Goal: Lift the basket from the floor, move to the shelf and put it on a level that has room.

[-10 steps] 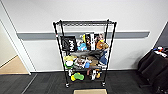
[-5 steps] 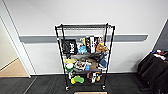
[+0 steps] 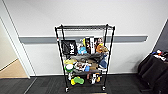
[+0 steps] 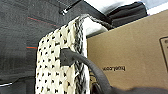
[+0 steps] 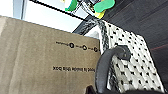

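Note:
The shelf, a black wire rack on small wheels, stands straight ahead against the white wall. Its top level is bare wire grid, while the lower tiers are crowded with packets and toys. The cream woven basket with a dark rim shows close up in the left wrist view. Its dark handle runs taut into my left gripper. The basket's other end appears in the right wrist view, its handle leading into my right gripper. The floor is dark carpet.
A brown cardboard box sits inside the basket, also seen as the box from the other side. Tan wood flooring lies beyond a doorway at the left. A black bulky object stands at the right of the rack.
The whole head picture has shifted: the rack sits a little lower and looks about the same size.

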`<state>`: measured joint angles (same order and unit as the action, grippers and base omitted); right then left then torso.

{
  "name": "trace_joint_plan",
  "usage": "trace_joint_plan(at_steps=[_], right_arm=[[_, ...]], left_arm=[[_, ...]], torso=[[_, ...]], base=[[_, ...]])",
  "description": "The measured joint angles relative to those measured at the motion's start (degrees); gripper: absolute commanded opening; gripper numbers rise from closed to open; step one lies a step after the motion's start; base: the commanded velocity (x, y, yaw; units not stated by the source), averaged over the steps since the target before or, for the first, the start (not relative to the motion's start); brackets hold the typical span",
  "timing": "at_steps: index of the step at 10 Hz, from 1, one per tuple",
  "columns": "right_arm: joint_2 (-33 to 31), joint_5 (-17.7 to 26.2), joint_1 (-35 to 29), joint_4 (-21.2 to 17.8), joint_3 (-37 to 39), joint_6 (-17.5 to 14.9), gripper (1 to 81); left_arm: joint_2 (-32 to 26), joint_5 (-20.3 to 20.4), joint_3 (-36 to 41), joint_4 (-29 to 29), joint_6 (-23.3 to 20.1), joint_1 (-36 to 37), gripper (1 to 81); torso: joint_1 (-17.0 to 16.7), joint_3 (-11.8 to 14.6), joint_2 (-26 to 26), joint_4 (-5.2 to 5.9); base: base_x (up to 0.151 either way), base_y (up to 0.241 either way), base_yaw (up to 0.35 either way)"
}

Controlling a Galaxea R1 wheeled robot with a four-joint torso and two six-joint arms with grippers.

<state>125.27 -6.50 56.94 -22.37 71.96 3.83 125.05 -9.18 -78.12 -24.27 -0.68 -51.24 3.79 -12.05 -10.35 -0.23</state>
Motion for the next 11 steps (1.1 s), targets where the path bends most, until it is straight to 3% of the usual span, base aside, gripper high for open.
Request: trace_joint_plan(at_steps=[11], right_arm=[[0.48, -0.59, -0.11, 0.35, 0.12, -0.13, 1.0]], left_arm=[[0.04, 1.08, 0.0, -0.01, -0.55, 0.57, 1.0]], torso=[[0.05, 0.0, 0.0, 0.0]], base=[[0.093, 0.0, 0.0]])
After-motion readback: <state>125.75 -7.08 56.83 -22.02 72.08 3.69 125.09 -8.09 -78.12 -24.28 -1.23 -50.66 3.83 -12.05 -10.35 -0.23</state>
